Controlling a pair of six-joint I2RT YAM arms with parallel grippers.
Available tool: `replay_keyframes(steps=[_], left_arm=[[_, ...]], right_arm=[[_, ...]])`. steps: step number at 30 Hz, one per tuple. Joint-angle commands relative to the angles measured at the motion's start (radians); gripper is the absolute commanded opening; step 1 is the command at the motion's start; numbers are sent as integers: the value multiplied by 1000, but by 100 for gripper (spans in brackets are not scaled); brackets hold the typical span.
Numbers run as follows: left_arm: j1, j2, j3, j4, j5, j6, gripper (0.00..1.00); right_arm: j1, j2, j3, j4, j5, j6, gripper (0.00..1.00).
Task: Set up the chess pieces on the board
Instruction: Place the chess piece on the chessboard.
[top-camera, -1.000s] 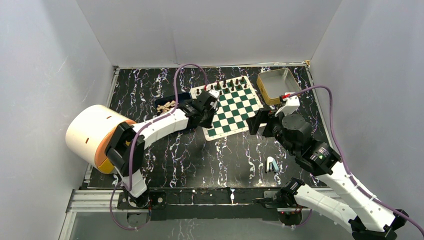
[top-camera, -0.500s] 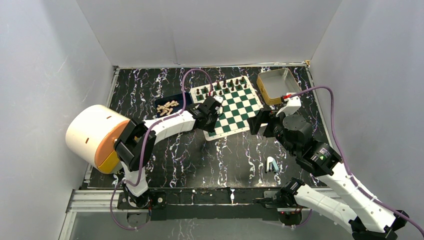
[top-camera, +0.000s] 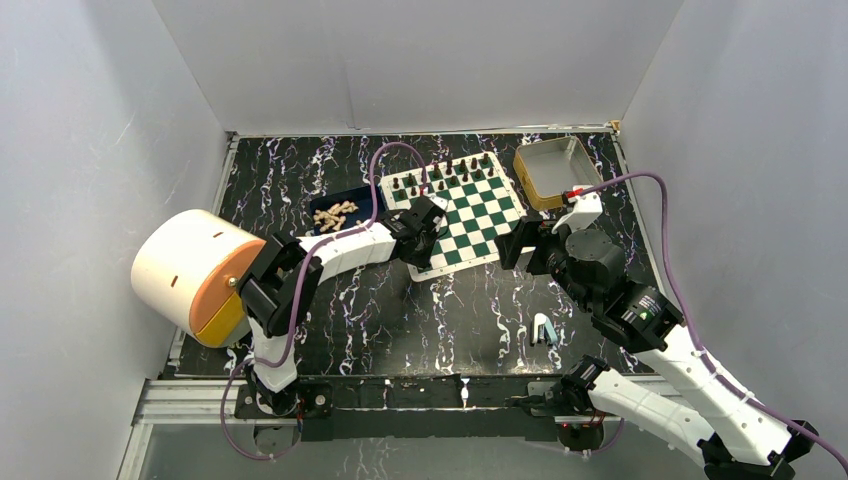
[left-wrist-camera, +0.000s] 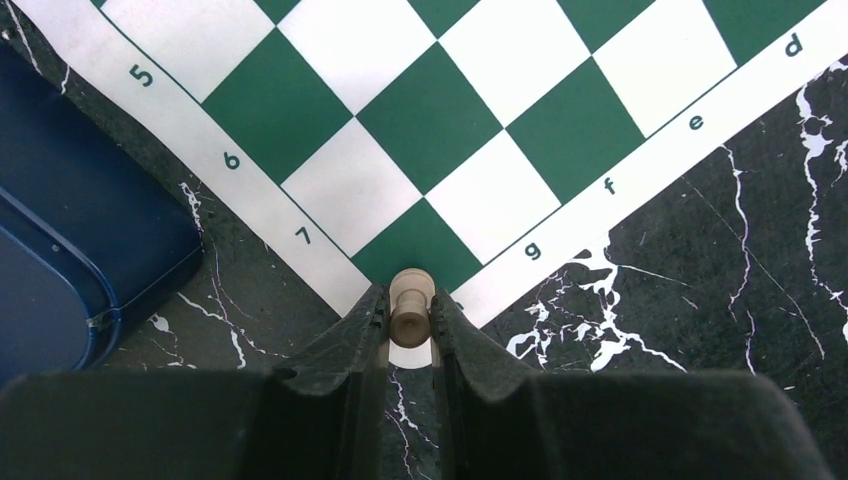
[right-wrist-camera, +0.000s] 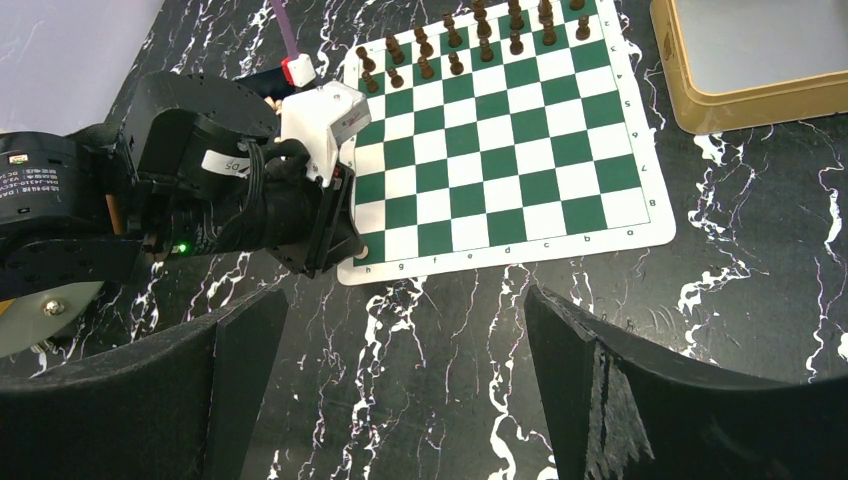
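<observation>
- Black marble-patterned table (top-camera: 380, 310), grey walls on three sides. The green-and-white board (top-camera: 470, 215) lies toward the far middle. A blue tray (top-camera: 365, 196) sits just left of it, and a yellow-rimmed tin (top-camera: 530, 185) sits at its far right.
- The left arm has lowered over the last second, at the board's near-left corner.
- I take that to mean it has brought a piece from the tray to be set down there. That side has no cream pieces standing on it yet, so the job looks barely begun.
- Dark pieces (top-camera: 445, 172) already stand along the far edge. A small heap of cream pieces (top-camera: 335, 213) waits in the tray.
- The left claw (left-wrist-camera: 409, 298) is nearly closed, pinching one cream piece (left-wrist-camera: 410, 285) upright between its jaws.
- The wrist view puts that piece right over the corner square. I cannot tell whether its base touches the board.
- The right claw (right-wrist-camera: 400, 300) has not moved. It hangs wide open and empty over the bare table just near the board, touching nothing.
</observation>
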Motion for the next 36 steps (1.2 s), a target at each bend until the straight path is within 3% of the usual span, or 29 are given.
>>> replay_keyframes(steps=[1, 16, 31, 36], left_arm=[[-6, -8, 7, 7, 1, -5, 6], [-7, 7, 6, 20, 8, -4, 7], [-7, -12, 17, 4, 19, -3, 32], [-8, -41, 38, -18, -6, 4, 35]], right_arm=[[5, -10, -5, 32, 21, 3, 99], [5, -13, -15, 33, 26, 0, 99], [5, -7, -18, 34, 20, 0, 99], [5, -2, -19, 37, 3, 0, 99]])
